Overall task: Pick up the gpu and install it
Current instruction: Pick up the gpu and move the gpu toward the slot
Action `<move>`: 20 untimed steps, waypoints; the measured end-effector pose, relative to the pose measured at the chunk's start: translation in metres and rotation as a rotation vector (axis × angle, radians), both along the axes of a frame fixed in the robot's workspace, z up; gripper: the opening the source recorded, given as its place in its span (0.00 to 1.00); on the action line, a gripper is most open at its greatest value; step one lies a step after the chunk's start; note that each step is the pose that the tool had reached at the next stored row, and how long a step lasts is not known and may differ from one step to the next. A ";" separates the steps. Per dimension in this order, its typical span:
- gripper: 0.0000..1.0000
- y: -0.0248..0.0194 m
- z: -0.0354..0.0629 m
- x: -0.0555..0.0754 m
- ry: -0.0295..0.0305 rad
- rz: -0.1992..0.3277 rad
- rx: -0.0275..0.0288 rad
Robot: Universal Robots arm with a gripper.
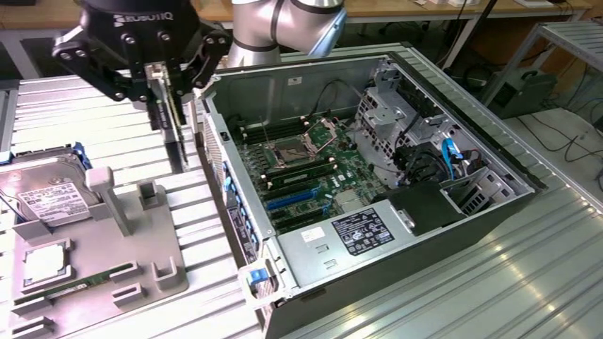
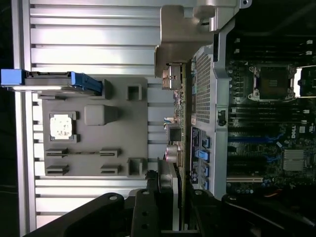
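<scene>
My gripper (image 1: pixel 171 79) is shut on the gpu (image 1: pixel 174 127), which hangs edge-on and upright below the fingers. The card is lifted off the grey fixture (image 1: pixel 104 254) and hovers just outside the open computer case's (image 1: pixel 490 162) wall, on the exterior view's left. In the wrist view the gpu (image 2: pixel 178 118) runs away from my gripper (image 2: pixel 173 197) as a thin green edge with connectors, ending in its silver bracket (image 2: pixel 185 34). The motherboard (image 1: pixel 315 166) with its blue slots (image 1: pixel 290 201) lies inside the case, apart from the card.
The fixture (image 2: pixel 123 98) holds a white-labelled hard drive (image 1: pixel 47 194) in a blue frame, a silver CPU (image 1: pixel 45 265) and a narrow memory stick (image 1: pixel 80 282). Drive cages, cables and a power supply (image 1: pixel 363 229) crowd the case. The ribbed metal table (image 1: pixel 527 282) extends around it.
</scene>
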State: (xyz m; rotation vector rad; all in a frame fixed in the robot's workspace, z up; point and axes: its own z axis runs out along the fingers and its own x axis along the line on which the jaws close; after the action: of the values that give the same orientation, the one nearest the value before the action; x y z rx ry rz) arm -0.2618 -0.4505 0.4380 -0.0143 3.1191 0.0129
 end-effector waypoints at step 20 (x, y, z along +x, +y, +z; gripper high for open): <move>0.28 0.0000 0.0000 0.116 0.0001 0.000 -0.0001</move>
State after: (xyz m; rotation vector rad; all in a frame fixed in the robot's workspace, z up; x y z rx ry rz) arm -0.1456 -0.4505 0.4380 -0.0143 3.1191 0.0128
